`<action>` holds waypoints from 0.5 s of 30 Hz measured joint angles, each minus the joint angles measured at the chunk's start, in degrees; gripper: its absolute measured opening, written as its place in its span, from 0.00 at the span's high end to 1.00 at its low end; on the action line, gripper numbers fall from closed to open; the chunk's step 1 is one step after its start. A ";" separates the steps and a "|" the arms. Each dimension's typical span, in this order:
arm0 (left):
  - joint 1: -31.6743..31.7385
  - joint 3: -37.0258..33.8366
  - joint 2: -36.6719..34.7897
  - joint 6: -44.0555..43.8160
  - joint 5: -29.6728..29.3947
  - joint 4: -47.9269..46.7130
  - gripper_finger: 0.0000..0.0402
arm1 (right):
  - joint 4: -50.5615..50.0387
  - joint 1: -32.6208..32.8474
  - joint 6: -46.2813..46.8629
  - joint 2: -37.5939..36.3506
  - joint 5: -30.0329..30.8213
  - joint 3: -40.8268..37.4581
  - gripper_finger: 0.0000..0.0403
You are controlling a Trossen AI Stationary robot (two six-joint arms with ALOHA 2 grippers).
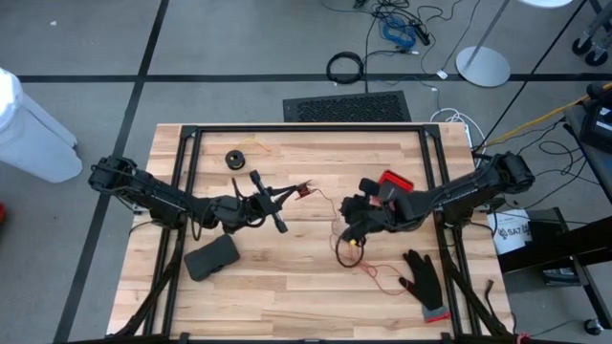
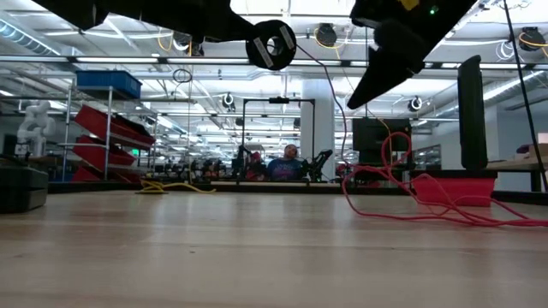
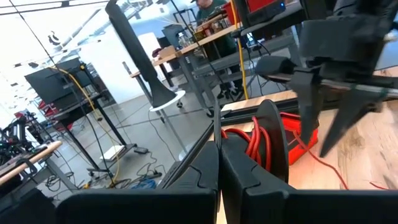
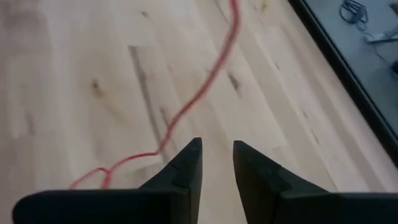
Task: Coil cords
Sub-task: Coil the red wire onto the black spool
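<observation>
Glove (image 1: 424, 280) and red box (image 1: 393, 182) beside red cord (image 1: 368, 268).

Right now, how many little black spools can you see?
2. One black spool lies on the table, at its far side, left of the middle. The other spool, wound with red cord, is held up by the left gripper. The arms might hide more.

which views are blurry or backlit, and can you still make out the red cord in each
Low view: the arms are dark silhouettes against bright ceiling lights, but the red cord reads clearly. Right wrist view: the cord is soft, smeared over the table, beyond the right gripper. Left wrist view: the cord wound on the spool is fairly sharp, the room washed out.
</observation>
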 joint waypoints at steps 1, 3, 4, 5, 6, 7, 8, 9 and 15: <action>0.00 0.00 0.00 -0.01 0.00 0.00 1.00 | 0.38 0.58 0.17 0.00 0.04 -0.18 0.80; 0.00 0.00 0.00 -0.01 0.00 0.00 1.00 | 3.22 1.72 -0.03 0.00 -0.03 -0.67 0.81; 0.00 0.00 0.00 -0.03 0.00 0.02 1.00 | 5.61 2.27 -0.64 0.00 0.00 -0.92 0.81; 0.00 0.00 0.00 -0.01 0.00 0.04 1.00 | 8.04 2.71 -1.56 -0.02 0.01 -1.25 0.81; 0.00 0.00 0.00 -0.03 0.00 0.03 1.00 | 9.68 3.06 -2.35 -0.04 0.04 -1.61 0.81; 0.00 0.00 0.00 -0.01 0.00 0.10 1.00 | 10.87 3.28 -2.86 -0.04 -0.03 -2.04 0.81; 0.00 0.00 0.00 -0.03 0.00 0.24 1.00 | 11.94 3.33 -3.15 -0.02 -0.12 -2.49 0.81; 0.00 0.00 0.00 -0.03 0.00 0.37 1.00 | 12.55 3.28 -3.08 -0.02 -0.07 -2.84 0.81; 0.00 0.00 0.00 -0.05 0.00 0.41 1.00 | 13.97 2.24 -0.83 0.07 2.19 -5.22 0.81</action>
